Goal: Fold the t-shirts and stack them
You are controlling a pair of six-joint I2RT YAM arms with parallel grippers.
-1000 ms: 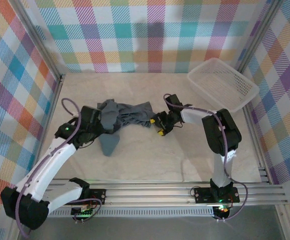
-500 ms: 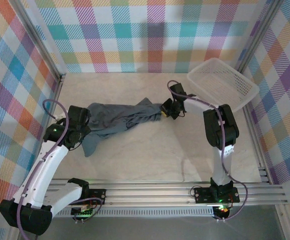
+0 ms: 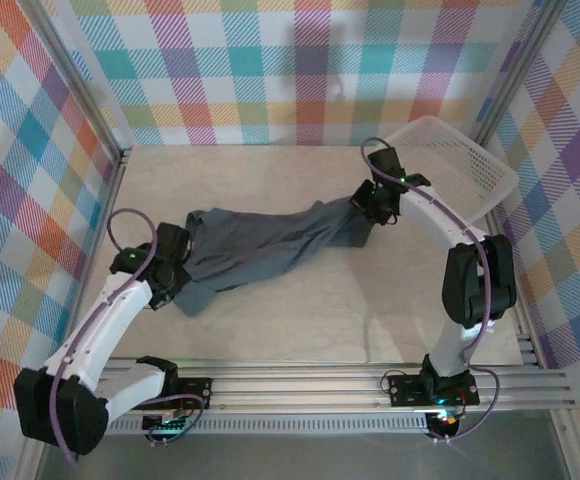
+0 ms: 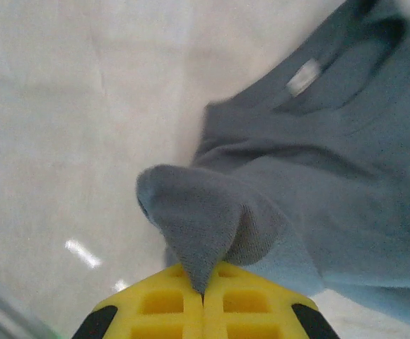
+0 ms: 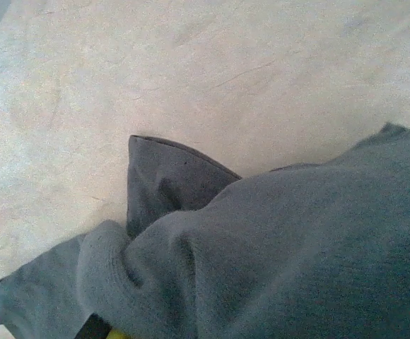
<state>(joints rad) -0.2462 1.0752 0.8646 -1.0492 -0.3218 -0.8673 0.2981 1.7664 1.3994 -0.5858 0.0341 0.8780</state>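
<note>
Left gripper (image 4: pixel 203 293) and right gripper (image 3: pixel 370 207), both pinched tight on the t-shirt (image 3: pixel 270 245), drawn out across the table (image 3: pixel 300 315) from near its left edge toward the far right corner: seems light, soft, limp, so better take at hem corners or shoulder seams.

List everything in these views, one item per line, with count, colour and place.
t-shirt: one, slate grey, stretched across the middle of the table between the two claws
basket: one, white lattice, far right corner
table: one, pale beige, under everything
walls: three, multicoloured check, left, back and right
rail: one, silver, near edge
left claw: one, yellow pads, shut on the t-shirt's left end
right claw: one, black, shut on the t-shirt's right end, beside the basket
</note>
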